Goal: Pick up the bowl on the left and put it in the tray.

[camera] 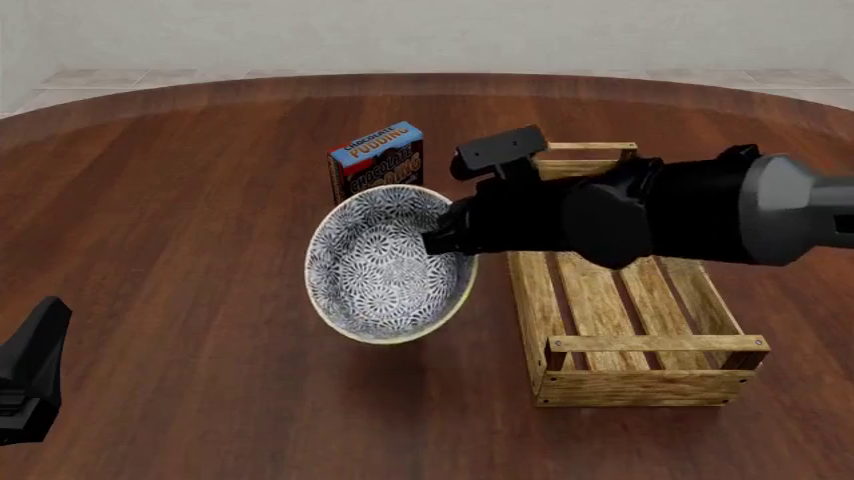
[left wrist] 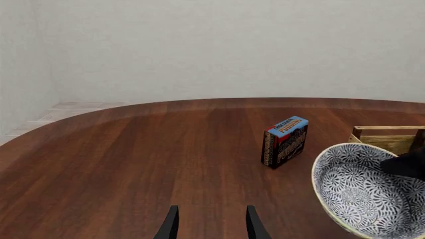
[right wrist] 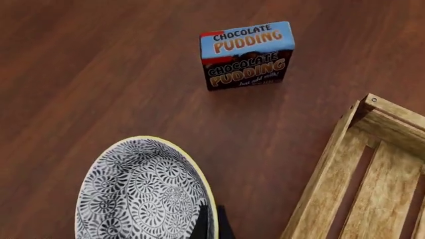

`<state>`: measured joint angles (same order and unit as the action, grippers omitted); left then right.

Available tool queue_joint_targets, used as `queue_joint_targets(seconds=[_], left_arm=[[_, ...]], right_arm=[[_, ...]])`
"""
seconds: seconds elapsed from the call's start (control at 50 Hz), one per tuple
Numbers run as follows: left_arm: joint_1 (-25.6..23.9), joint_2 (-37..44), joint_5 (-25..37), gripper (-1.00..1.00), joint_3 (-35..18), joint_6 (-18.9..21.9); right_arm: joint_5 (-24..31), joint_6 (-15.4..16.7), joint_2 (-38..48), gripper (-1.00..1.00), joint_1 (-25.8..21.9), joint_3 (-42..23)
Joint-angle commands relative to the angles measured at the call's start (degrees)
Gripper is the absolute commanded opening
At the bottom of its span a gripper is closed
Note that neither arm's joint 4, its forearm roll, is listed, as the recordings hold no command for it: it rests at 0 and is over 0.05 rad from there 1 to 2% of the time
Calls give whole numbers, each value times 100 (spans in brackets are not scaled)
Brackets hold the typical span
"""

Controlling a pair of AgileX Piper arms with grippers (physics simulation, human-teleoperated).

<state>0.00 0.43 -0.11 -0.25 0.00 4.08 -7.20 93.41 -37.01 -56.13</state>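
Bowl (camera: 387, 263) first: from my seat at the controls, the blue-patterned ceramic bowl hangs in the air above the dark wooden table (camera: 174, 200), tipped steeply so its open mouth faces toward the front camera and a little left; being round, it has no long axis to speak of. Far left in the front view, my left gripper (left wrist: 209, 225) sits low near the table edge, its two fingers parted with nothing between them. Behind the bowl a chocolate pudding box (camera: 378, 158) stands upright on the table, near but apart from it. My right gripper (camera: 447, 240) reaches in from the right and pinches the bowl's right-hand rim, one finger inside and one outside, closed on the wall. To the right lies the tray (camera: 641, 385), a light-wood crate whose long axis runs away from me down the table; the bowl is just left of its near-left wall and not yet over it. I judge the main risk is the grip: a rim pinch on a heavy tilted bowl could let it swing or slip out. Carrying it across too low could also knock its lower edge against the crate's side plank.
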Motion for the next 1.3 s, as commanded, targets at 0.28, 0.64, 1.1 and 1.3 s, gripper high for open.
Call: queue_joint_targets(seconds=[0.28,0.64,1.1,1.3], left_arm=[[0,0,0,100,0,0],[0,0,0,100,0,0],[0,0,0,100,0,0],[0,0,0,100,0,0]], right_arm=[[60,594,-779,-100,200,108],[42,623,-1358,-100,184,264],[-152,528,-1909,-100,250,434],[-189,437,-2077,-100,355,485]])
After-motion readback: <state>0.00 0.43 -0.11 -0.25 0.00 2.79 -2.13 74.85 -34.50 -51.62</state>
